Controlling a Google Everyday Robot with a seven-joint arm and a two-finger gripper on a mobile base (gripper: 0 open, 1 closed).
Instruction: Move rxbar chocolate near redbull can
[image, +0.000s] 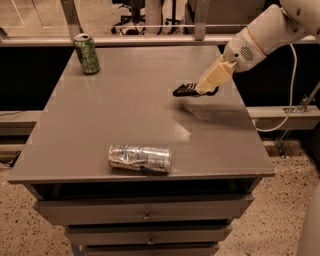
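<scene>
The rxbar chocolate (184, 90), a small flat black bar, is held in my gripper (200, 90) and hangs a little above the grey table (125, 105), right of its middle; its shadow falls on the top just below. The gripper's pale fingers (214, 78) are shut on the bar's right end. The redbull can (140, 157), silver and blue, lies on its side near the table's front edge, well in front of and left of the gripper.
A green can (86, 53) stands upright at the table's far left corner. Drawers (145, 212) sit under the tabletop. A cable (290, 100) hangs at the right of the table. A rail (150, 30) runs behind it.
</scene>
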